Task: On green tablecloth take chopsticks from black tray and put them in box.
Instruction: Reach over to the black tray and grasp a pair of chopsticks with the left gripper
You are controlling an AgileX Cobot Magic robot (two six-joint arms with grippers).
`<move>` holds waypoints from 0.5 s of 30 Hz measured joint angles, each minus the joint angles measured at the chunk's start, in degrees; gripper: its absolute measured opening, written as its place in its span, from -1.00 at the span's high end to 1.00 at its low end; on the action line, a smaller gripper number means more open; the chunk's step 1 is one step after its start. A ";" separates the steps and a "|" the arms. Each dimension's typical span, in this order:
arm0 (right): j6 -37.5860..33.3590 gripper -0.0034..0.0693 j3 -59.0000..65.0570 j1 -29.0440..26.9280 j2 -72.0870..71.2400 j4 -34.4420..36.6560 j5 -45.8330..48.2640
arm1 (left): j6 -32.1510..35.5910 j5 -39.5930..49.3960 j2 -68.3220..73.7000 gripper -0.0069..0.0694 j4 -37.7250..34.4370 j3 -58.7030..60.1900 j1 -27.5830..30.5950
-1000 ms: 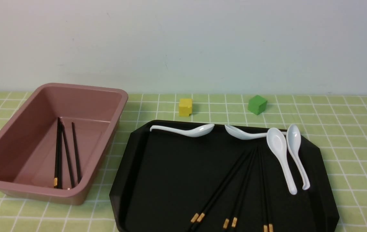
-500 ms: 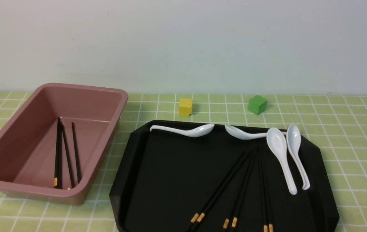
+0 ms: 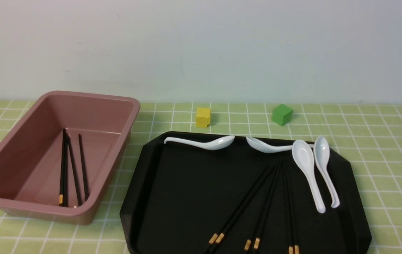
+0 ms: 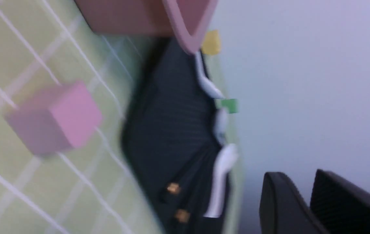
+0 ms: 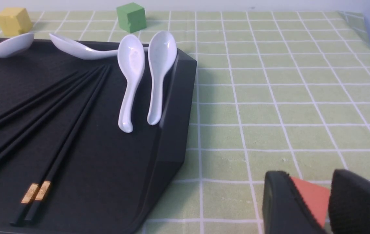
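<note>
Three pairs of black chopsticks [image 3: 257,197] with gold bands fan out on the black tray [image 3: 186,190], which lies on the green tablecloth [image 3: 381,158]. Several more chopsticks [image 3: 73,169] lie inside the pink box [image 3: 135,106] to the tray's left. Neither gripper shows in the front view. In the blurred left wrist view my left gripper [image 4: 297,177] is open and empty, off to the side of the tray [image 4: 172,123] and the box [image 4: 185,26]. My right gripper [image 5: 308,174] hangs low over the cloth beside the tray's [image 5: 172,107] right edge, its jaws apart.
White spoons [image 3: 306,165] lie along the tray's far and right sides. A yellow cube [image 3: 203,117] and a green cube [image 3: 282,114] sit behind the tray. A pink cube [image 4: 58,117] rests on the cloth near the box. An orange-red block [image 5: 311,198] shows between the right fingers.
</note>
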 joint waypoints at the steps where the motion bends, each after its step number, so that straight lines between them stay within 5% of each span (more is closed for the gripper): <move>1: 0.00 0.25 0.00 0.00 0.00 0.00 0.00 | -1.06 -1.78 0.00 0.38 -5.18 0.00 0.00; 7: 0.00 0.25 0.00 0.00 0.00 0.00 0.00 | -0.36 -11.68 0.00 0.38 -22.73 0.00 0.00; 15: 0.00 0.25 0.00 0.00 0.00 0.00 0.00 | 11.05 -26.87 0.00 0.38 -26.53 -4.70 0.00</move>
